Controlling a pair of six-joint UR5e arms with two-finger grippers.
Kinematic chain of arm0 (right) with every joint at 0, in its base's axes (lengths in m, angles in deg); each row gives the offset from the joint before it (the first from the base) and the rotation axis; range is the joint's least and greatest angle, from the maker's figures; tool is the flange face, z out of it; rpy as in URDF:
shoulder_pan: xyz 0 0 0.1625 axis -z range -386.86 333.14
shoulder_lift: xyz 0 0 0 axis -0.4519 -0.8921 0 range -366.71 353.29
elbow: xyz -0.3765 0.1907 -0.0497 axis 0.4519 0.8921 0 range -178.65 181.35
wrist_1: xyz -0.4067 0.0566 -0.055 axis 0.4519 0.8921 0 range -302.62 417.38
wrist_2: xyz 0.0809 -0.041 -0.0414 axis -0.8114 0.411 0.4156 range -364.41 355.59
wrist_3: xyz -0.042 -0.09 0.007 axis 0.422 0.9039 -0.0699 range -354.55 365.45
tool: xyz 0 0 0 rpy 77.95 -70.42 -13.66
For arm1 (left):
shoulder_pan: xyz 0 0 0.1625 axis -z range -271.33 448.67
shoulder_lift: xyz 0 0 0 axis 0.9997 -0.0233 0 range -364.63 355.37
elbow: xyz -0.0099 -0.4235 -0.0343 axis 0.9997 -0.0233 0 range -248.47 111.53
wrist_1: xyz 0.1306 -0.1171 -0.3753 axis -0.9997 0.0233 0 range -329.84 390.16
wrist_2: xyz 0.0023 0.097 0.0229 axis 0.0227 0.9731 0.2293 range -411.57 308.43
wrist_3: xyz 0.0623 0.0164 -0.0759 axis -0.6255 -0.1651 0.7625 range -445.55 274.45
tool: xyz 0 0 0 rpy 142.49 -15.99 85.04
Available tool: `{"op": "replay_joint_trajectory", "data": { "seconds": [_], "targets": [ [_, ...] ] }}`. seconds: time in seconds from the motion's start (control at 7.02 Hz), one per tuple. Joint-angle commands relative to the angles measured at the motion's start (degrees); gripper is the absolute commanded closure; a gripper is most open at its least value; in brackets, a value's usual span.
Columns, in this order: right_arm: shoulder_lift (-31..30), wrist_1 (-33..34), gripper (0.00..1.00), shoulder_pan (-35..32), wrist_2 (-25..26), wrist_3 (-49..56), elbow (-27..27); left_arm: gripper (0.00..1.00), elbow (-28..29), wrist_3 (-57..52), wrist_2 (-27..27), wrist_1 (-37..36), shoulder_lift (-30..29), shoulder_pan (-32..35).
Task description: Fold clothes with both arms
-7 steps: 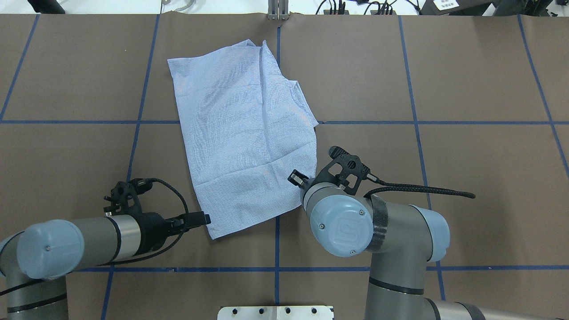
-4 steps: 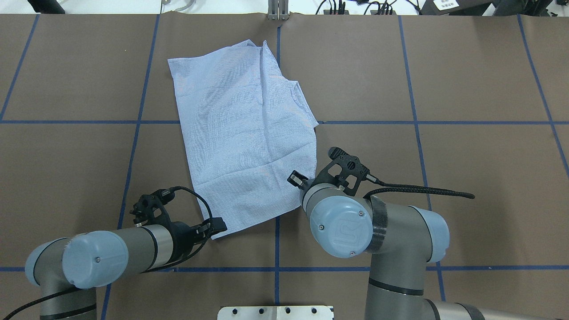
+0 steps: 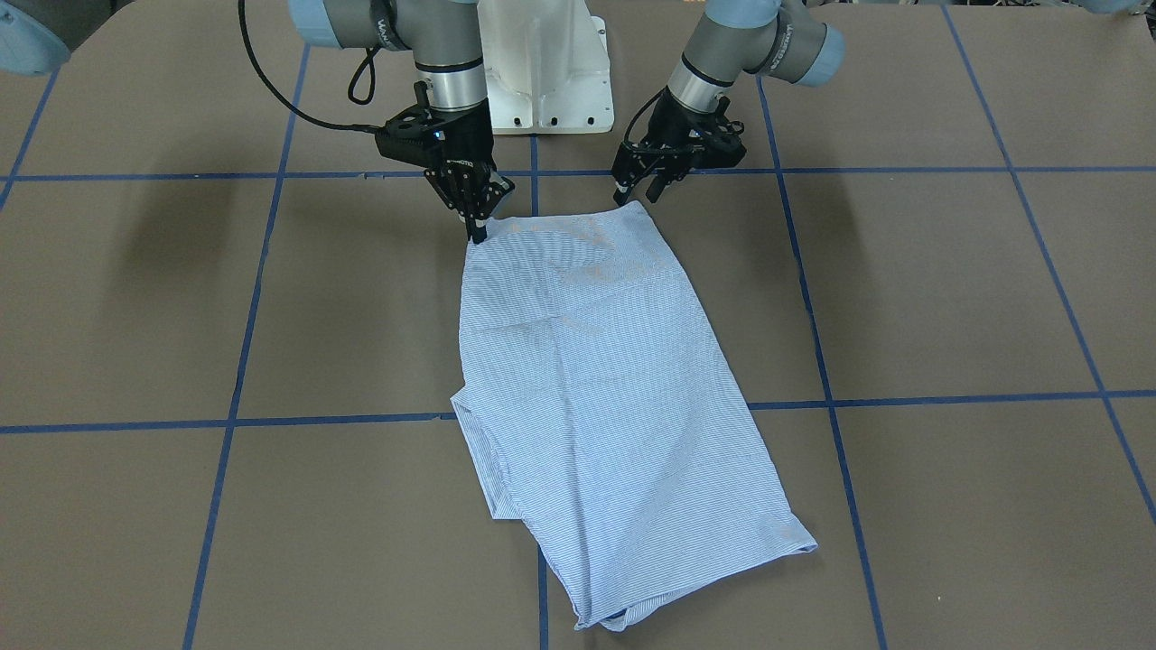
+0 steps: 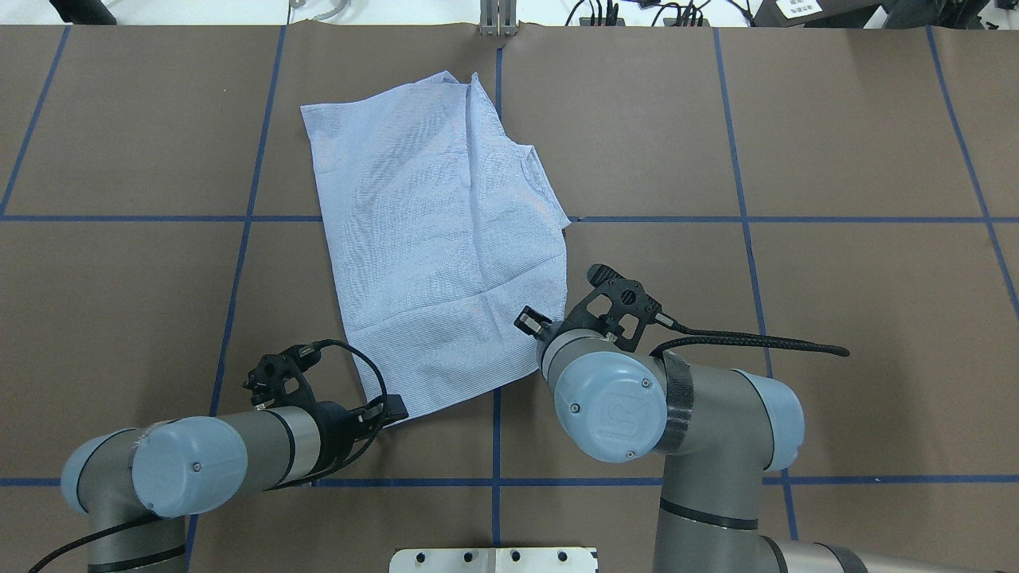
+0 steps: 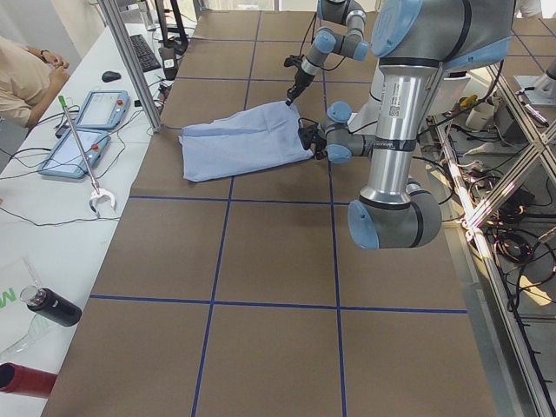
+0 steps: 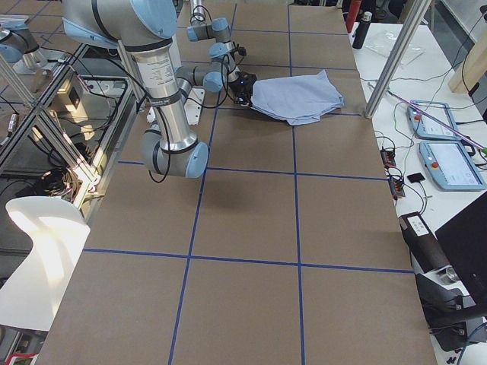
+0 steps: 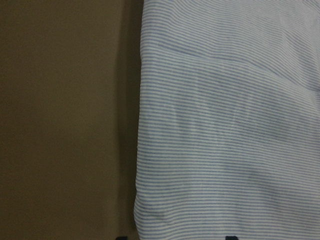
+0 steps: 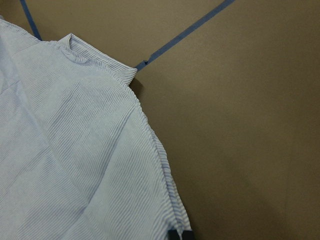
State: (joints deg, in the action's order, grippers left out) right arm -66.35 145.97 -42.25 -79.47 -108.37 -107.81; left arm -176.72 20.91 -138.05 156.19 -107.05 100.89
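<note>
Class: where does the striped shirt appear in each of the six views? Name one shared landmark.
Front-facing: shirt centre, reaching the bottom edge.
Overhead: shirt upper centre-left.
Exterior left: shirt upper centre-left.
Exterior right: shirt top, right of centre.
Left wrist: shirt fills the right.
Right wrist: shirt fills the lower left.
Landmark: blue tape line under the shirt; absent from left wrist view.

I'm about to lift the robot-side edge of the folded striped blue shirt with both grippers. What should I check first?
1. Right gripper shut on the light blue striped shirt's robot-side corner: ok.
2. Left gripper shut on the other robot-side corner: not ok, jaws open.
3. Cloth inside the left gripper's opening: ok, the left wrist view shows the corner there.
4. All layers caught: cannot tell.
5. Shirt flat on the brown taped table, except the corner the right gripper holds up: ok, slight creases.
</note>
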Motion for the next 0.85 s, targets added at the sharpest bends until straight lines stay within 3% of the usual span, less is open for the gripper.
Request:
{"op": "replay_joint_trajectory", "data": {
  "seconds": [0.0, 0.28, 0.43, 0.57, 0.71],
  "targets": [
    [0.0, 0.0, 1.00, 0.0, 0.0, 0.0, 0.0, 0.33, 1.6, -0.1, 0.0, 0.0, -1.5, 0.1],
    [0.0, 0.0, 1.00, 0.1, 0.0, 0.0, 0.0, 0.47, 1.6, 0.0, 0.1, -0.1, -1.5, 0.4],
    [0.0, 0.0, 1.00, 0.1, 0.0, 0.0, 0.0, 0.62, 1.6, 0.0, 0.1, -0.1, -1.5, 0.7],
    [0.0, 0.0, 1.00, 0.1, 0.0, 0.0, 0.0, 0.63, 1.6, 0.0, 0.1, -0.1, -1.3, 0.7],
    [0.0, 0.0, 1.00, 0.1, 0.0, 0.0, 0.0, 0.71, 1.6, 0.0, 0.1, -0.1, -1.2, 0.8]
  ]
}}
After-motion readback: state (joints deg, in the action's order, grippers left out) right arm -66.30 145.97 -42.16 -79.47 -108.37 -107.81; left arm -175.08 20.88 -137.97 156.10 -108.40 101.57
